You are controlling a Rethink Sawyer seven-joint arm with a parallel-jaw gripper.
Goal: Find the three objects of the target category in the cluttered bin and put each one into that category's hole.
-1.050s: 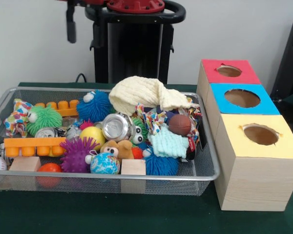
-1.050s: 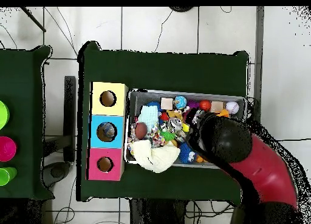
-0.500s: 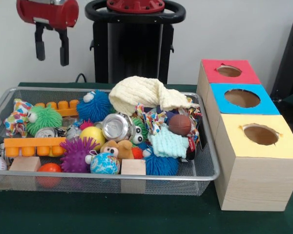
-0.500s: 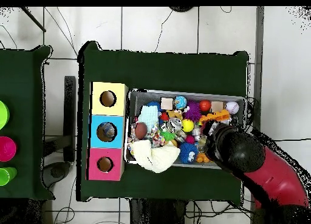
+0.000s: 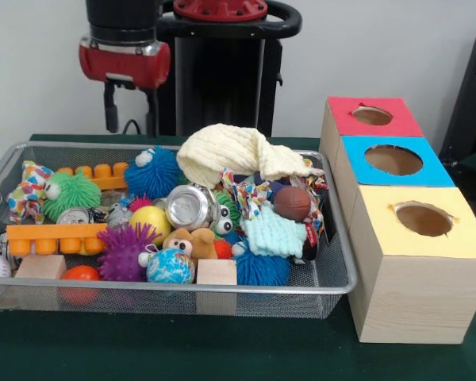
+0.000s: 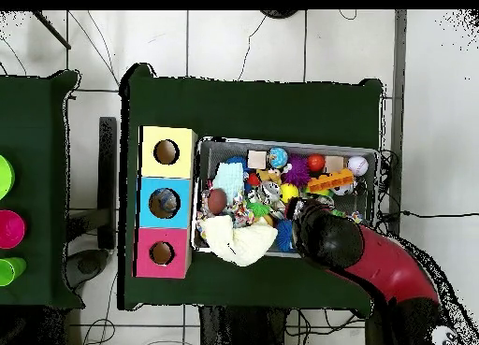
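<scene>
The claw hangs empty, its fingers apart, with the blue spiky ball and crowded bin below it.

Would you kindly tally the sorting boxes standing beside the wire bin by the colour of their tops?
red-topped box: 1
blue-topped box: 1
yellow-topped box: 1
Total: 3 boxes, each with one round hole in its top.
</scene>
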